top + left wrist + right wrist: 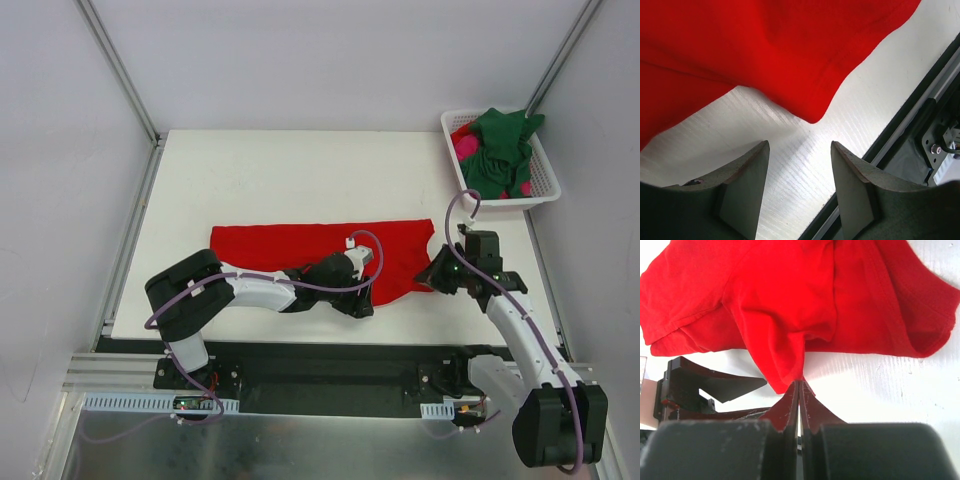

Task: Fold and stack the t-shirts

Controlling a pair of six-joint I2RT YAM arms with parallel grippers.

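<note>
While right pincer (799, 383) nips red t-shirt (790, 300), left pincer (800, 147) parted, seemingly just clear

The left claw (799, 150) hung agape, its arm stretched rightward; the right claw (799, 386) was pinched tight on the shirt (790, 300).

Legible markings: none are being displayed in any view. No readable text, label, brand, number or sign is being carried by the red t-shirt (290, 245), the white basket (547, 170) or the tabletop (250, 180). A small white patch (352, 241) by the left wrist is being shown too small to be read.
</note>
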